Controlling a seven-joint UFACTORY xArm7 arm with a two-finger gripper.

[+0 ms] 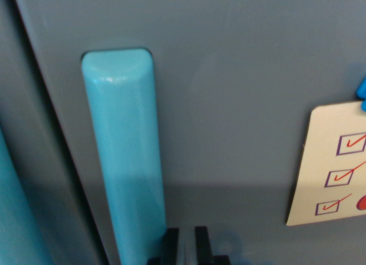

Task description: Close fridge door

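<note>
**Gripper tips low beside the turquoise handle**

While the grey fridge door fills almost the whole wrist view, its turquoise handle runs as a long upright bar slightly left of centre, leaning a little to the right toward the bottom of the picture. Its rounded top sits in a shallow recess of the door panel, and its lower end runs out past the bottom edge. Two black fingertips of the gripper show at the very bottom — just right of the handle, with only a narrow pale gap between them, so the fingers stand nearly closed and grip nothing. The left tip lies right against the handle's edge; whether it actually touches cannot be told.

Left of the door, a dark seam slants down the frame, and beyond it lies another grey panel with a second turquoise bar at the bottom-left corner. On the door's right side hangs a cream checklist card with red ticks in purple boxes — a blue clip sits at its top edge.
</note>
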